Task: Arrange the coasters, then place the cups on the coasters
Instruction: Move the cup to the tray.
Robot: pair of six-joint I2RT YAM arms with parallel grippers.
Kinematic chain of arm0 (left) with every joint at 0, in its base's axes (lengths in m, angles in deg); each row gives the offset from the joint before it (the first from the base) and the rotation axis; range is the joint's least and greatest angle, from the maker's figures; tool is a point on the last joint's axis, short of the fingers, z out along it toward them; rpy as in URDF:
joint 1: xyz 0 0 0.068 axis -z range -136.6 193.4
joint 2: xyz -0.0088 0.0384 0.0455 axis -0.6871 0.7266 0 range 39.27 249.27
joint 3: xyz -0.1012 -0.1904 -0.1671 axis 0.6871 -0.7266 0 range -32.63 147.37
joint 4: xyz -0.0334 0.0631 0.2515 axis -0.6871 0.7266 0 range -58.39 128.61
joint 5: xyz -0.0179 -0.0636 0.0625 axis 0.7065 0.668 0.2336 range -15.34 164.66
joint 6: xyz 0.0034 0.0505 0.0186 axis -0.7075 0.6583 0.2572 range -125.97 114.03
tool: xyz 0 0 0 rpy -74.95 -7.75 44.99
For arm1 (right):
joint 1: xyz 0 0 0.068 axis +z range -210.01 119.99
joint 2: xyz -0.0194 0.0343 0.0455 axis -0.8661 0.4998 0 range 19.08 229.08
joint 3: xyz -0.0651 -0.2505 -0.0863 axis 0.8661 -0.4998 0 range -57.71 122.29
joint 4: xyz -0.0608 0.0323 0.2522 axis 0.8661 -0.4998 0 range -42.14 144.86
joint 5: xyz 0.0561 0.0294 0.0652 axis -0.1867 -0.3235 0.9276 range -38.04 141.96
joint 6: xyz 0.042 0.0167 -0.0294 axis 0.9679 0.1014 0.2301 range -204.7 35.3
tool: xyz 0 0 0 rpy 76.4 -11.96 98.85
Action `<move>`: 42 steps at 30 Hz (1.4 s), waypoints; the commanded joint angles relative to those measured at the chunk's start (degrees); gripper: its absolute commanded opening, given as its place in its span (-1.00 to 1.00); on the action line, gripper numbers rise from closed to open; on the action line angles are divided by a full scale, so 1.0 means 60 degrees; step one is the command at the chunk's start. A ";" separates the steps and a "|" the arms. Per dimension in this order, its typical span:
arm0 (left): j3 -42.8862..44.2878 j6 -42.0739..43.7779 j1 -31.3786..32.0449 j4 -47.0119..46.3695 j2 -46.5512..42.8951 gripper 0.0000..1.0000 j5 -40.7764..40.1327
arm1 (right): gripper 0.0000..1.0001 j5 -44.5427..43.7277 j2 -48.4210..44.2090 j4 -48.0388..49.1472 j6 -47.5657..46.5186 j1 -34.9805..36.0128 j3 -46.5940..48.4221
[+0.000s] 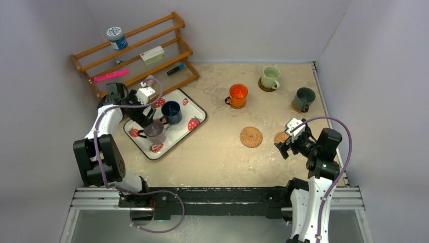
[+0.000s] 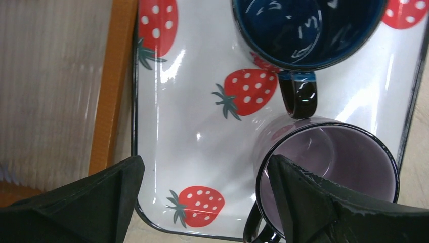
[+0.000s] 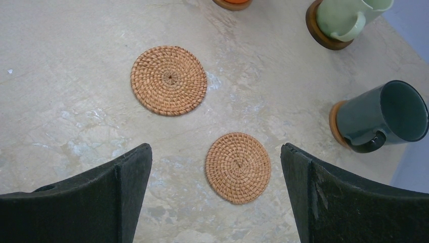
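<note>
On the left, the strawberry tray (image 1: 174,134) holds the blue cup (image 1: 171,111) and purple cup (image 1: 155,130), with the left gripper (image 2: 205,162) spread wide just above the purple one. Far right, the green cup and grey cup (image 1: 304,98) sit on brown coasters (image 3: 318,35), as does the orange cup nearer the middle. The right gripper (image 3: 216,147), spread wide, hovers over two bare woven coasters (image 1: 251,136).

**Bright, even, diffuse light; pictures mostly sharp.**
In the left wrist view, white glare streaks the strawberry tray (image 2: 192,126) and the dark blue mug (image 2: 303,30). The woven coasters (image 3: 169,80) cast faint, soft shadows on the desk (image 3: 60,76). The background left of the tray is smeared.
</note>
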 commanded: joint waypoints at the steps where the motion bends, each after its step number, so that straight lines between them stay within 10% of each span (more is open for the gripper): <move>1: 0.0055 -0.1162 0.0004 -0.1111 0.0178 1.00 -0.0845 | 0.98 0.0205 -0.0075 -0.0112 -0.0134 -0.0008 -0.0042; 21: 0.0136 -0.3905 -0.0085 -0.2386 0.0246 1.00 -0.3106 | 0.98 0.0176 -0.0163 -0.0144 -0.0185 -0.0008 -0.0042; 31: -0.0141 -0.3012 0.0151 -0.2094 -0.1893 1.00 0.0137 | 0.98 0.0190 -0.0221 -0.0174 -0.0207 -0.0007 -0.0041; 42: 0.0059 -0.1657 0.1979 -0.0993 -0.1412 0.99 0.0169 | 0.98 0.0201 -0.0228 -0.0210 -0.0249 -0.0016 -0.0056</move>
